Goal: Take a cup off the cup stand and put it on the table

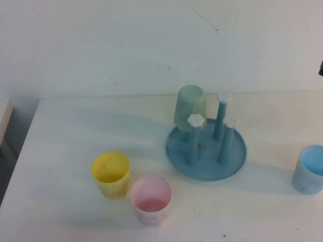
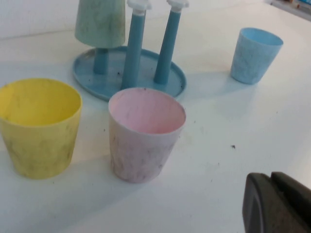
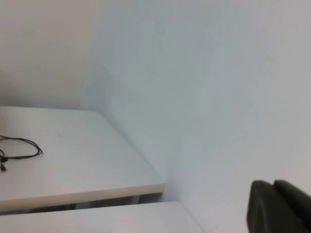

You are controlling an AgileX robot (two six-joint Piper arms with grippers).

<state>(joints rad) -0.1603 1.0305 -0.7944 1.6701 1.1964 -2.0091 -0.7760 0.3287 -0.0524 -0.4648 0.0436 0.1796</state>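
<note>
Pink cup (image 1: 151, 200) standing upright on the white surface (image 1: 75, 131), mouth up, just beside the yellow cup (image 1: 111, 174) and near the blue cup stand (image 1: 206, 151). Pale green cup (image 1: 190, 108) upside down on one peg of the stand; three flower-capped pegs bare. Blue cup (image 1: 309, 169) off on the right side. Left pincer (image 2: 277, 204) only a dark corner in the left wrist view, near the pink cup, touching nothing; fully shut. Right pincer (image 3: 279, 206) a dark edge facing a wall; fully shut too.

High view looks down; left wrist view low, sharing the cup (image 1: 151, 200); right wrist faces wall
</note>
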